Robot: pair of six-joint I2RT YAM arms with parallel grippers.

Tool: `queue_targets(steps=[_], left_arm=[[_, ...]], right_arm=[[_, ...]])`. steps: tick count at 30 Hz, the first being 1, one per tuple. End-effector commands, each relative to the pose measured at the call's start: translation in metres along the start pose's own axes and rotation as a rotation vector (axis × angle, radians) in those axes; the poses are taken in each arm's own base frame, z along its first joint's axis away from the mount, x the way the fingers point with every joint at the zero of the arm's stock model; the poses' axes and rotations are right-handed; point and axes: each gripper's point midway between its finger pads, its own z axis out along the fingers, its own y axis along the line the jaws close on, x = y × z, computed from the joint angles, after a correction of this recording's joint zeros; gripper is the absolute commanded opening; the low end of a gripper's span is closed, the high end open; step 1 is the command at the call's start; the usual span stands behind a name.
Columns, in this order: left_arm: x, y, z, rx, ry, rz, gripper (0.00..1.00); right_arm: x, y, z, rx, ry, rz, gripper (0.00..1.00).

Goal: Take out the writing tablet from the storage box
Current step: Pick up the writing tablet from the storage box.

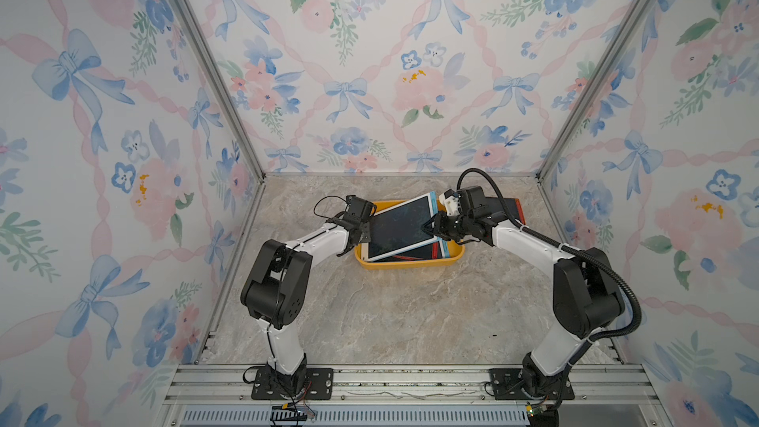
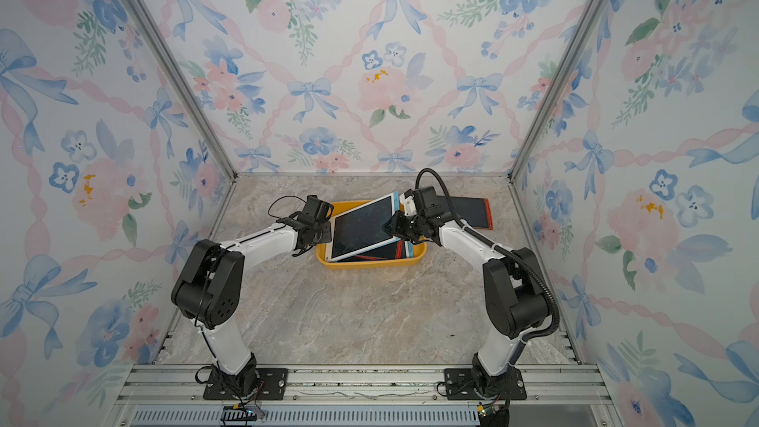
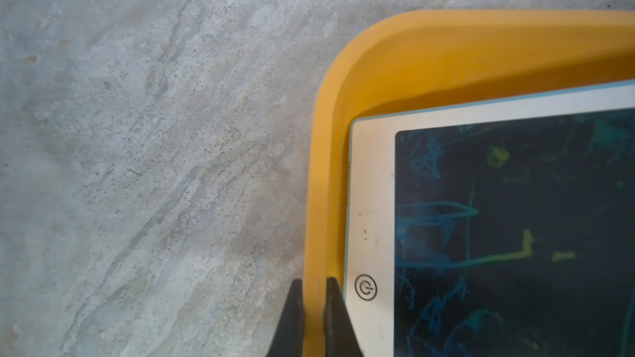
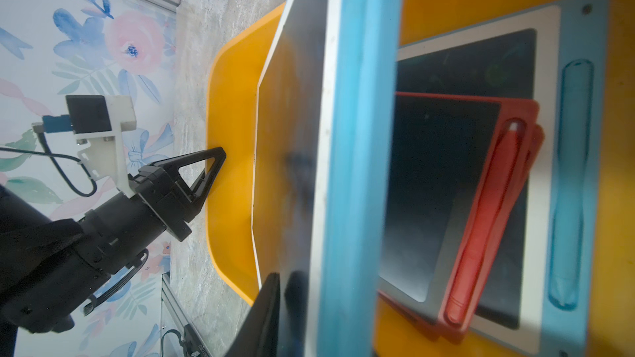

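The yellow-orange storage box [image 1: 406, 262] [image 2: 369, 262] sits mid-table. My left gripper [image 1: 363, 236] [image 3: 314, 283] is shut on its left rim [image 3: 323, 166], one finger inside and one outside. A writing tablet [image 1: 400, 225] [image 2: 361, 225] with a white frame, blue edge and dark scribbled screen lies tilted across the box, its right side raised above the rim. My right gripper [image 1: 429, 227] [image 4: 309, 279] is part open around that raised edge [image 4: 360, 132]. One finger [image 4: 264, 314] stands off the screen side; the other is hidden behind the tablet.
Under the tilted tablet the box holds a red tablet [image 4: 481, 200] with a red pen, lying on another white-and-blue one [image 4: 546, 132]. A red-framed tablet [image 2: 472, 211] lies on the table behind my right arm. Flowered walls close three sides.
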Motion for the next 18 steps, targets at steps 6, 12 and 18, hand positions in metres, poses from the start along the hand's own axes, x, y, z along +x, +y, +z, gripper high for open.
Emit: queue_targets(steps=[6,12,18], left_arm=[[0.0,0.002,0.006,-0.012,0.008,0.011,0.0],[0.002,0.002,0.006,-0.011,0.014,0.007,0.0],[0.0,0.0,0.006,-0.006,0.012,0.004,0.0]], right_arm=[[-0.003,0.008,-0.014,-0.033,-0.018,-0.026,0.3],[-0.01,0.008,-0.021,-0.044,-0.031,-0.022,0.26],[-0.01,0.009,-0.022,-0.052,-0.029,-0.021,0.06]])
